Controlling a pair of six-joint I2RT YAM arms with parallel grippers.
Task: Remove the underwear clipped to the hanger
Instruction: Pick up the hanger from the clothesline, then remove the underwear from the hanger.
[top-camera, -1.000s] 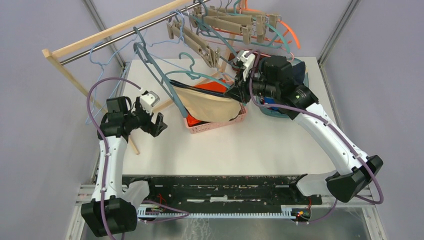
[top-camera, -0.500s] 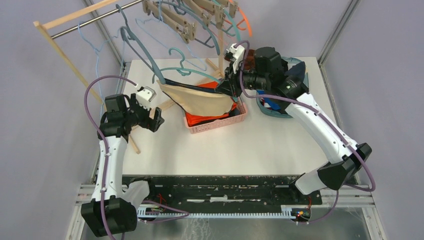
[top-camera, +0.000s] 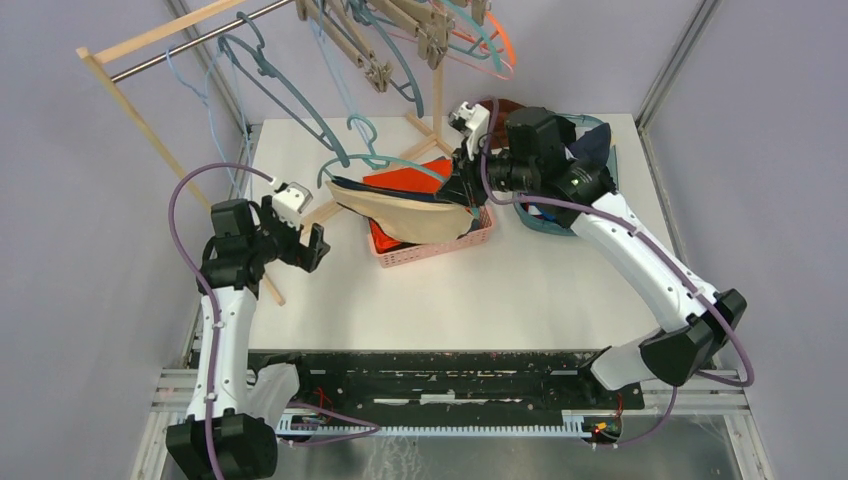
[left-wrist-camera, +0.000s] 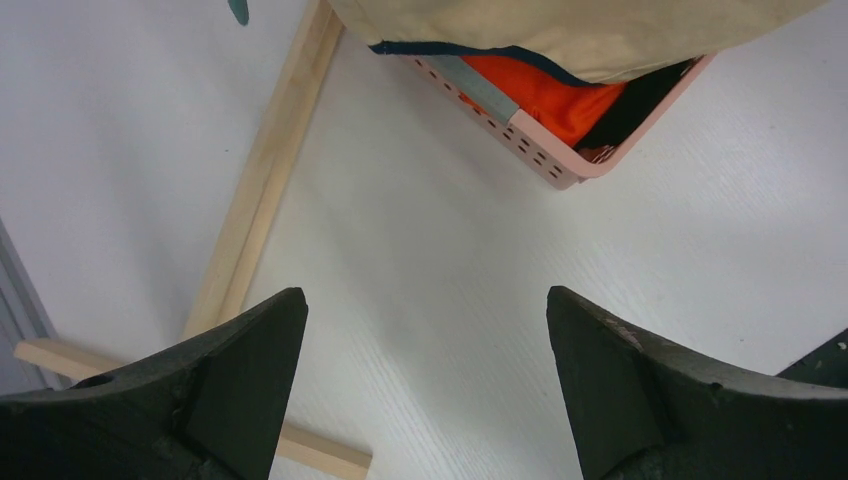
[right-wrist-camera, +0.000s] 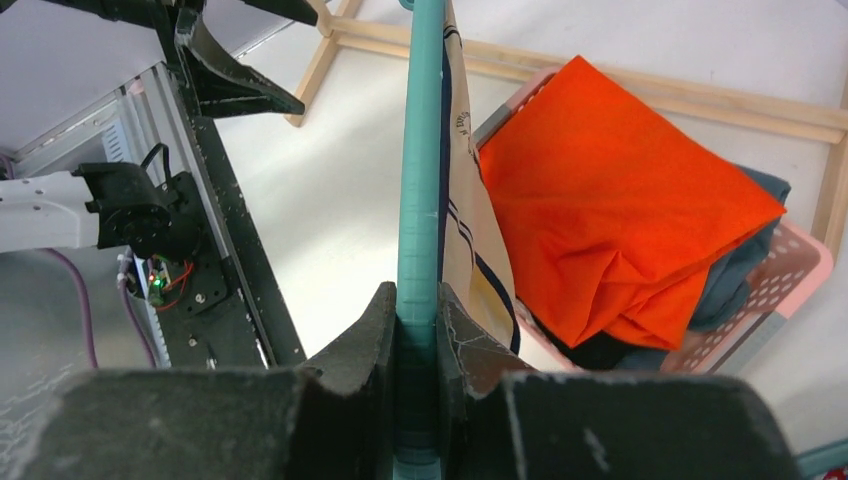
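A beige pair of underwear (top-camera: 415, 215) with navy trim hangs from a teal hanger (top-camera: 362, 150) over the pink basket (top-camera: 435, 247). My right gripper (top-camera: 463, 190) is shut on the hanger's right end; in the right wrist view its jaws pinch the teal bar (right-wrist-camera: 417, 220), with the underwear (right-wrist-camera: 462, 230) against the bar's right side. My left gripper (top-camera: 305, 243) is open and empty above the table, left of the basket. In the left wrist view the underwear's lower edge (left-wrist-camera: 560, 35) hangs over the basket (left-wrist-camera: 560, 150).
An orange garment (top-camera: 408, 183) lies in the pink basket. A wooden rack (top-camera: 150, 140) with several empty hangers (top-camera: 400, 30) stands at the back left; its base bars (left-wrist-camera: 265, 190) lie on the table. A teal bin (top-camera: 555, 215) with dark clothes sits behind my right arm.
My right gripper has lowered the hanger and the beige underwear closer to the basket. The rack has swung and its hangers shifted left. My left arm shifted slightly.
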